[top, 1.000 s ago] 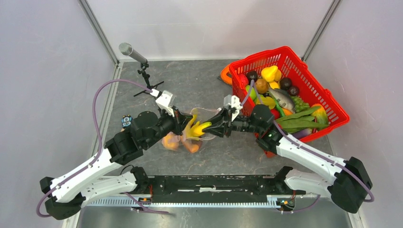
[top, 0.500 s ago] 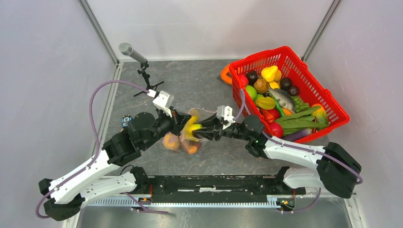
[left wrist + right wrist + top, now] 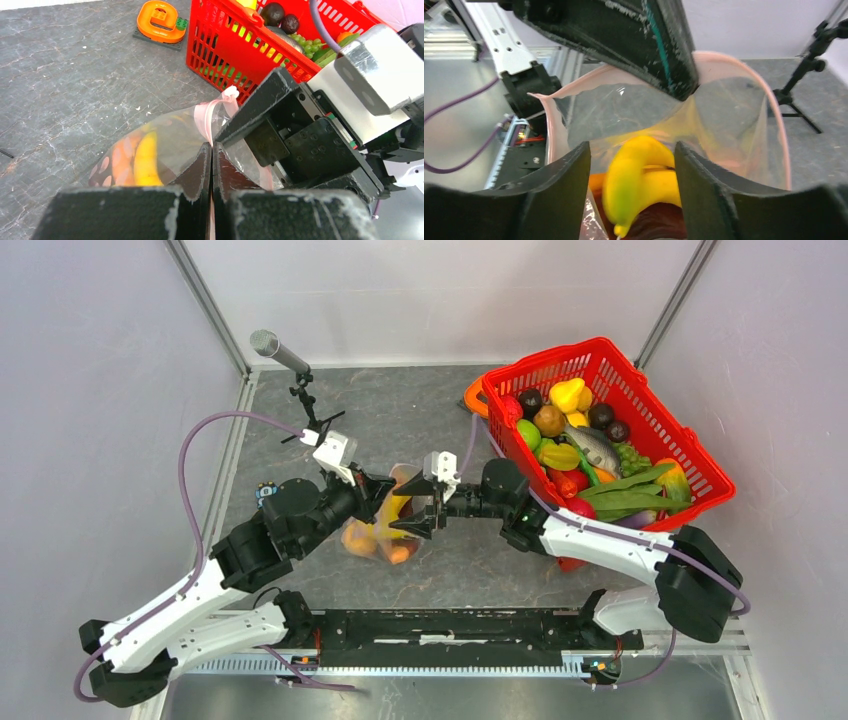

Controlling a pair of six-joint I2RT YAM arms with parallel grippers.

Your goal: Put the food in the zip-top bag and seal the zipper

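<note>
The clear dotted zip-top bag [image 3: 385, 530] hangs open in mid-table with oranges [image 3: 357, 538] inside. My left gripper [image 3: 375, 492] is shut on its pink zipper strip [image 3: 216, 107], holding the mouth up; in its wrist view the jaws [image 3: 212, 149] pinch the strip. My right gripper [image 3: 408, 527] reaches into the bag mouth. In the right wrist view its fingers [image 3: 630, 150] stand apart around the yellow banana [image 3: 644, 175], which is blurred, with a gap on its left side. The pink rim [image 3: 774, 115] rings that view. More food fills the basket.
The red mesh basket [image 3: 600, 343] with toy fruits, vegetables and a fish stands at the back right. An orange ring-shaped object [image 3: 474, 398] lies beside its left end. A microphone on a small stand [image 3: 300, 380] stands at the back left.
My right gripper has moved left with the banana into the bag mouth, and its fingers now stand apart around it. My left gripper keeps its hold on the bag edge.
</note>
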